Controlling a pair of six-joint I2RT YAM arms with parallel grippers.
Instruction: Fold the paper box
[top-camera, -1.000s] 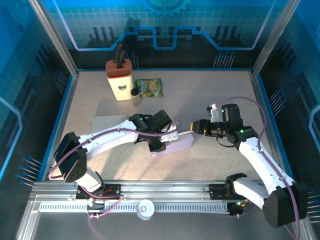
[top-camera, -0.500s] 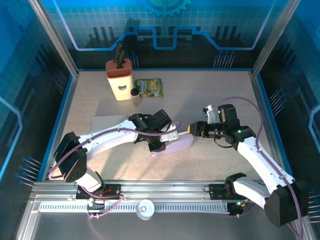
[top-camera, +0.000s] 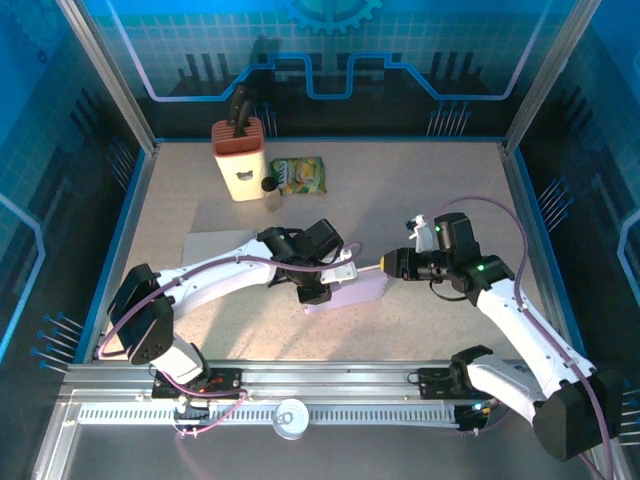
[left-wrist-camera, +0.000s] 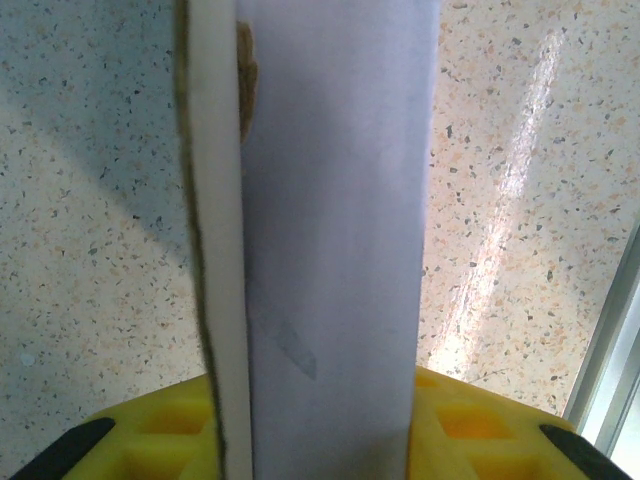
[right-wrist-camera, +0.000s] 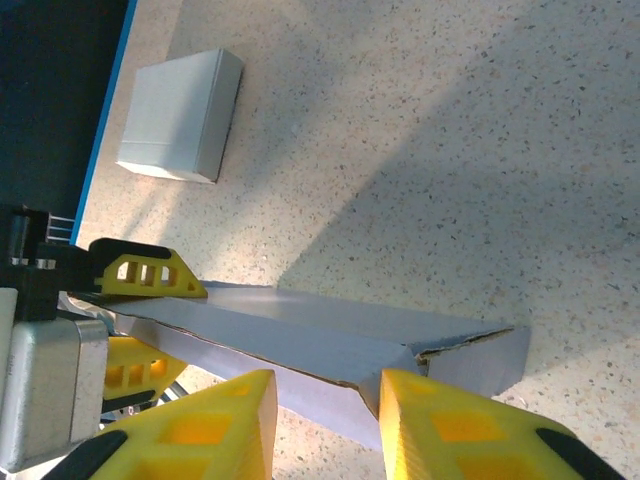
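Three rear items: knife block (top-camera: 240, 160), small bottle (top-camera: 268, 187), green snack packet (top-camera: 298, 176), left of table centre.
Grey folded box (top-camera: 213, 246): flat, left of centre, beside the left arm.
Left gripper (top-camera: 319, 291): clamped on the left end of the paper box (top-camera: 352, 287).
Paper box: lilac, table centre, half-formed, right end flap gaping.
Right gripper (top-camera: 388, 264): fingers partly apart astride the right end; grip cannot be told.
Table (top-camera: 430, 190): speckled beige; blue-lit walls around.
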